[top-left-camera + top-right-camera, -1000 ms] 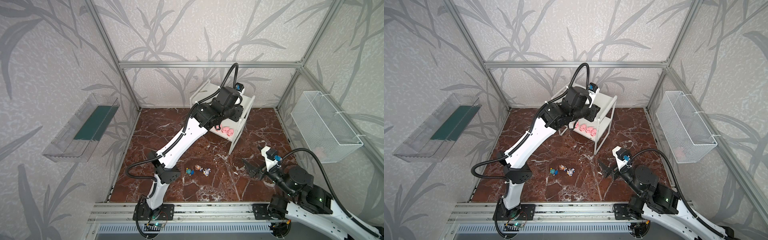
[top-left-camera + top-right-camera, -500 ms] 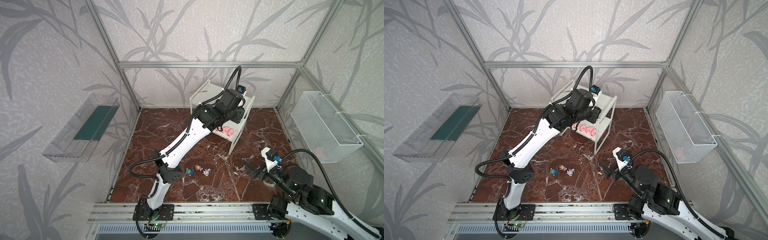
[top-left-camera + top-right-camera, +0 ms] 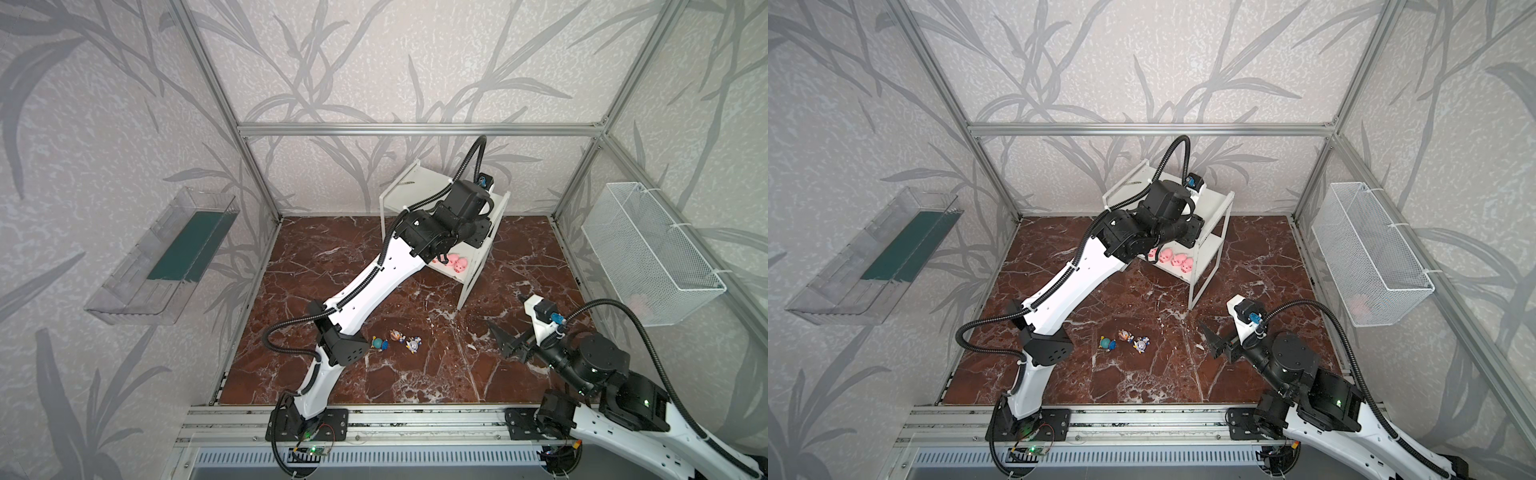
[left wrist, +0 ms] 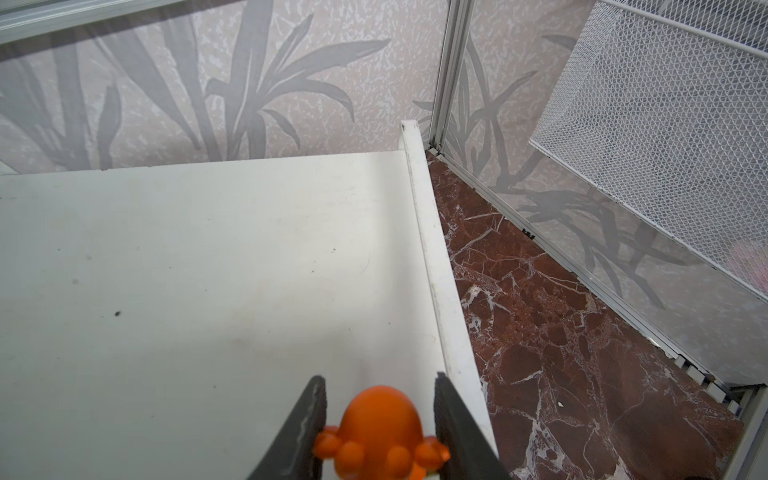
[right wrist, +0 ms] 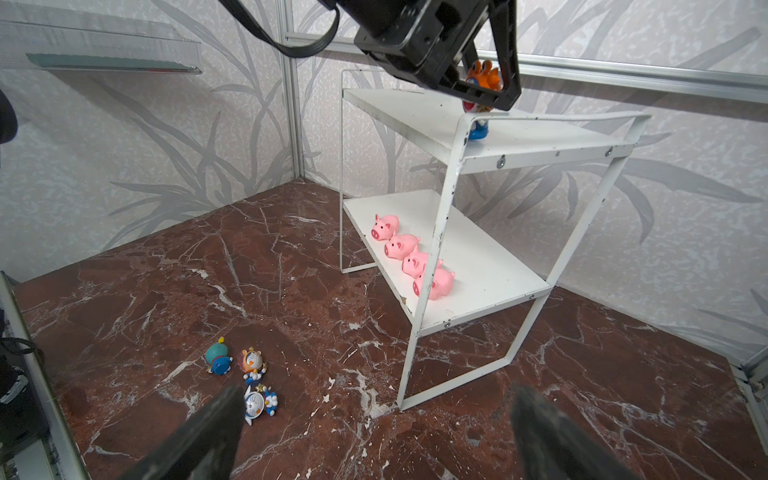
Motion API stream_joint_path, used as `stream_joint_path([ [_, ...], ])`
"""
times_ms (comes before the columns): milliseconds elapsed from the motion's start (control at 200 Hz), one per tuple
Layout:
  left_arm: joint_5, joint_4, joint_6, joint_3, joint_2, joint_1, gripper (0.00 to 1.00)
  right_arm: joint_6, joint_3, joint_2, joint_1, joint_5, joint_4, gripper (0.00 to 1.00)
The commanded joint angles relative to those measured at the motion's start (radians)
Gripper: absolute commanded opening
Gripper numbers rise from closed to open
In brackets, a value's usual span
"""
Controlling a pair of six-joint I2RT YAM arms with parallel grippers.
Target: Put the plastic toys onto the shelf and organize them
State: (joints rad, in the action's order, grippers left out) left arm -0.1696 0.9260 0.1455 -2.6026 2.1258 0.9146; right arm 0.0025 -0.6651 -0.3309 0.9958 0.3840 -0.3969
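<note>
While the left arm [image 3: 374, 282] stretches over the upper board of the shelf [image 3: 415, 187] in both top views, its own wrist covers the tool and its load, so the grip cannot be read there. The pink pigs [image 3: 1173, 258] stand on the lower board, and three small figurines [image 3: 395, 338] lie on the marble floor [image 3: 415, 374], well apart from the shelf. The right gripper [image 3: 507, 341] hovers low near the front, jaws spread wide with nothing between them. In the left wrist view the left gripper [image 4: 379, 384] is narrow and clamps the orange-headed figurine [image 4: 380, 424] by the knobs of its headgear, over the upper board and close to the raised side edge. The body of the toy is cut off by the picture border, and something pinkish behind the wire mesh basket [image 4: 665, 104] is too blurred to name. In the right wrist view this toy sits between the fingers at the near corner of the upper board, but a frame rail crosses its feet, so I cannot tell if they touch the board. The four pigs make a neat row below. I judge that the step in hand is setting the first figurine on the upper tier. The next move calls for lowering until the feet rest flat, then opening gently and rising straight, so the knobs do not catch and the toy does not tip over the edge.
</note>
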Motion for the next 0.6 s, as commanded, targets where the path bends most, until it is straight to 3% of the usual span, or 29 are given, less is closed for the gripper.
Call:
stream_joint_path([
  [0, -0.015, 0.008, -0.007, -0.03, 0.021, 0.003, 0.34, 0.003, 0.004, 0.012, -0.002, -0.009, -0.006, 0.99],
  [595, -0.013, 0.013, -0.008, -0.029, 0.022, 0.003, 0.43, 0.002, 0.008, 0.012, -0.001, -0.016, -0.003, 0.99],
])
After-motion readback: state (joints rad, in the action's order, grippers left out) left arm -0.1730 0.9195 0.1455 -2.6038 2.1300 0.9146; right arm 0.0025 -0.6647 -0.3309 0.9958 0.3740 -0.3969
